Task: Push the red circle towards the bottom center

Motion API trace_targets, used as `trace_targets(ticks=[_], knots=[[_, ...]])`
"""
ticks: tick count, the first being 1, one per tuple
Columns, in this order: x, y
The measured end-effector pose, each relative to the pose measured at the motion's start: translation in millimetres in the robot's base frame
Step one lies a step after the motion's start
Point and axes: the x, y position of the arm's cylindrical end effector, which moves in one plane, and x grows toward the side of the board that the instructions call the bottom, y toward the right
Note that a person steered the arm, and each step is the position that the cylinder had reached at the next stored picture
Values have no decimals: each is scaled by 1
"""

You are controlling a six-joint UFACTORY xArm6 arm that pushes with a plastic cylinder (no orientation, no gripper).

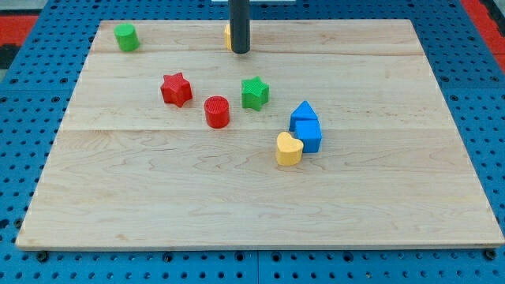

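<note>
The red circle (217, 111) sits on the wooden board (260, 205), a little left of the middle. My tip (241, 51) rests near the view's top centre, well above the red circle and to its right, not touching it. A yellow block (227, 35) is mostly hidden behind the rod, so its shape cannot be made out. A red star (176, 89) lies just left of the red circle. A green star (255, 92) lies just right of it and slightly higher.
A green cylinder-like block (125, 36) stands at the top left corner. A blue triangular block (303, 115), a blue cube (308, 136) and a yellow heart (289, 148) cluster right of centre. Blue pegboard surrounds the board.
</note>
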Motion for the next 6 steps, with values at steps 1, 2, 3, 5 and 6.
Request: trace_targets(ticks=[1,2,3,5,6], knots=[[24,-2],[38,-6],[42,-6],[104,-31],[152,-47]])
